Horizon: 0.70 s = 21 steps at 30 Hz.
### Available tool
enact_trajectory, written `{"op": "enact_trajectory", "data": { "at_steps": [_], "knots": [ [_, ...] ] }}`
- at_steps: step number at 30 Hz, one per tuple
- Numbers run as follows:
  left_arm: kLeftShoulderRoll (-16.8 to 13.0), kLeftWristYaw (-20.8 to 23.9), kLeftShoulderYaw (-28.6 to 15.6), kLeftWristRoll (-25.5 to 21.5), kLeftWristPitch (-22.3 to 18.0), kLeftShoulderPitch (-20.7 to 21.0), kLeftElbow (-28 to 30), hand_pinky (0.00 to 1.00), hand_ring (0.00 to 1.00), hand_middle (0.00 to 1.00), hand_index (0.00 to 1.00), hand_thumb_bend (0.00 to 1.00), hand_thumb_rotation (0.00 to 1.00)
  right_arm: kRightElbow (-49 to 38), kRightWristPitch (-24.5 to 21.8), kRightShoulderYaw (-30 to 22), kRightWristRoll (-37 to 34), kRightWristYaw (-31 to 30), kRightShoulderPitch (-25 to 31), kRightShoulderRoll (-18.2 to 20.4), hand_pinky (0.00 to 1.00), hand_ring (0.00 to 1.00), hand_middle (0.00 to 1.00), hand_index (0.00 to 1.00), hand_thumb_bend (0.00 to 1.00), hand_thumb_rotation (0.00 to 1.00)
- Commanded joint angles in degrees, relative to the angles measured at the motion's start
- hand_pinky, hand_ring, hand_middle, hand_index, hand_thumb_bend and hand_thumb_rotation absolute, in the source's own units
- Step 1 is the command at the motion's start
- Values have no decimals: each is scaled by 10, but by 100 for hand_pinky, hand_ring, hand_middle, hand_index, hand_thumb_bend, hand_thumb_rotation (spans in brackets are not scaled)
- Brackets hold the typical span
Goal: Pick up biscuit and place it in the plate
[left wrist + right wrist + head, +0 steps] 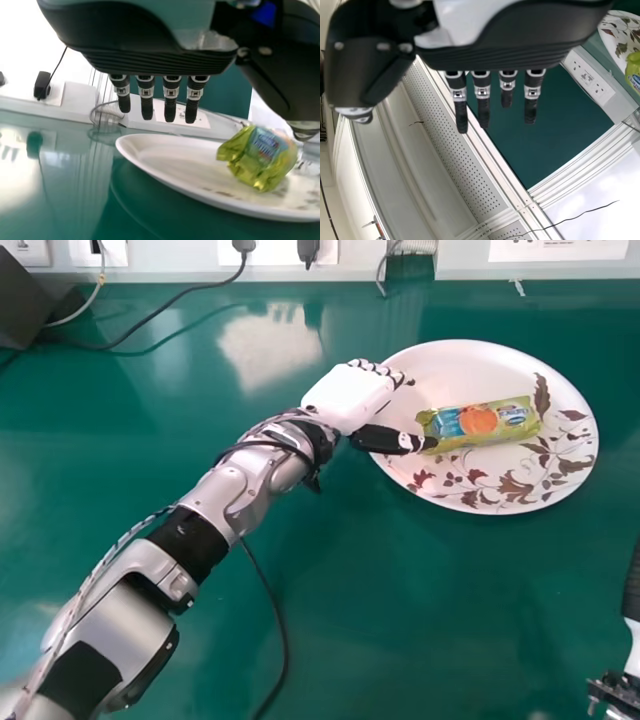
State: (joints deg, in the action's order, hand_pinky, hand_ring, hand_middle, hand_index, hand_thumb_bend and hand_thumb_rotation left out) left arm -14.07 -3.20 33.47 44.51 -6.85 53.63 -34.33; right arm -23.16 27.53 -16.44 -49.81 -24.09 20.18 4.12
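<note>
Biscuit (480,422) lying in plate (455,362). Left hand (347,398) open, thumb at biscuit's end. Placing looks done; next, draw back without nudging it. Right hand (520,37) idle, open, at head view's right edge.

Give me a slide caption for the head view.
Biscuit packet on a leaf-patterned plate, with the robot's open left hand beside the packet.

Bright light, pale glare on green tabletop (400,610)
</note>
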Motion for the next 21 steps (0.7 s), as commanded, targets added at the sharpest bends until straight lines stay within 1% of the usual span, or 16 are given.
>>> {"op": "enact_trajectory", "data": {
  "at_steps": [1, 5, 9, 14, 21],
  "knots": [
    [-11, -16, -16, -13, 1, -25, 37, 100, 97, 97, 95, 100, 74, 5, 5, 0, -5, -8, 1, 20, 82, 90, 87, 83, 86, 35],
    [-21, -36, -37, -31, 4, -54, 88, 100, 98, 99, 97, 100, 71, 8, 2, 1, -11, -16, 3, 17, 81, 90, 88, 83, 85, 35],
    [-29, -54, -59, -50, 11, -79, 132, 100, 100, 100, 99, 100, 69, 10, -3, 2, -18, -26, 5, 14, 82, 91, 88, 84, 85, 34],
    [-35, -75, -92, -83, 15, -109, 181, 100, 100, 100, 99, 100, 69, 14, -6, 1, -22, -31, 6, 15, 82, 93, 90, 85, 85, 32],
    [-46, -99, -130, -121, 24, -143, 238, 100, 100, 100, 99, 100, 69, 13, -9, 2, -22, -33, 8, 14, 80, 93, 91, 85, 84, 34]
  ]
}}
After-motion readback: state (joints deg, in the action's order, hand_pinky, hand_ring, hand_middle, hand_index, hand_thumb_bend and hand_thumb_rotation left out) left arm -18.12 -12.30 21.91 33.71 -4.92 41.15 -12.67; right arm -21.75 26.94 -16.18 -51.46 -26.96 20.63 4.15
